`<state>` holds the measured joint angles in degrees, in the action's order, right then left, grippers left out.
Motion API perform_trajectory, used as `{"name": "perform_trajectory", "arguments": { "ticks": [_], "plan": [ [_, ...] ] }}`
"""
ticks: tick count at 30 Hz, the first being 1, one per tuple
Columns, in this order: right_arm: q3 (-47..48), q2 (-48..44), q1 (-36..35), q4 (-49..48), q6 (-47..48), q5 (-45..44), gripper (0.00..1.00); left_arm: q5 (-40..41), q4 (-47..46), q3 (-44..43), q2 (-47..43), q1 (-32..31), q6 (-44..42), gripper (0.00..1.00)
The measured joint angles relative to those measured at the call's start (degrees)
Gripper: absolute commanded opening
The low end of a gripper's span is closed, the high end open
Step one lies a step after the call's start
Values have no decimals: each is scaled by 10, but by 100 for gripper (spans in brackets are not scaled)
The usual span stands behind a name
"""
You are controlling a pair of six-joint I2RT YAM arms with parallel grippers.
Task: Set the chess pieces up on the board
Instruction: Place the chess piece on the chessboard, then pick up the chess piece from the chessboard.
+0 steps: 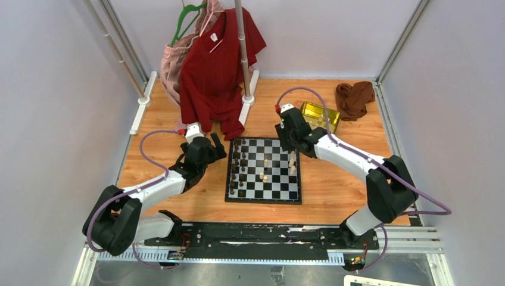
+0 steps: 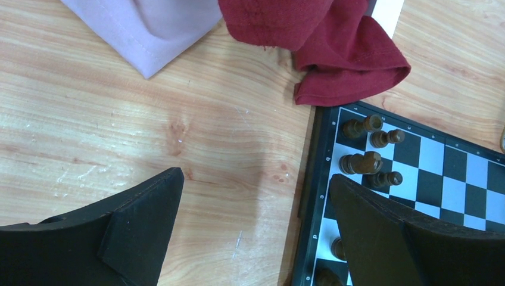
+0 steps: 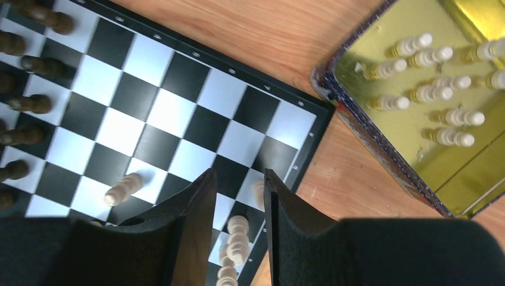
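Observation:
The board lies mid-table. Dark pieces stand along its left columns; several show in the left wrist view. A few cream pieces stand mid-board and by the right edge. My left gripper is wide open and empty, over bare table just left of the board's far-left corner. My right gripper hovers over the board's far-right corner, jaws narrowly apart. A cream piece stands below the gap, untouched.
A gold tin right of the board holds several cream pieces. A red shirt and a pink garment hang from a rack pole; the shirt's hem reaches the board's far-left corner. A brown cloth lies at the far right.

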<state>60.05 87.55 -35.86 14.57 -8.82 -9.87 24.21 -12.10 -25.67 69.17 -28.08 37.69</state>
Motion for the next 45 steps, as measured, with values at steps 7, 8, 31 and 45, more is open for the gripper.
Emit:
{"name": "perform_trajectory", "arguments": {
  "ticks": [7, 8, 31, 45],
  "plan": [
    [38, 1, -45, 6, 21, 4, 39, 0, -1, 9, 0, 0, 0, 100],
    [42, 2, -51, 7, 24, 5, 39, 0, -1, 10, 0, 0, 0, 100],
    [58, 68, -125, 31, 28, 39, 39, 0, -1, 10, -3, 0, 0, 100],
    [58, 88, -128, 30, 24, 45, 38, 1, -1, 10, -4, 0, 0, 100]
  ]
}}
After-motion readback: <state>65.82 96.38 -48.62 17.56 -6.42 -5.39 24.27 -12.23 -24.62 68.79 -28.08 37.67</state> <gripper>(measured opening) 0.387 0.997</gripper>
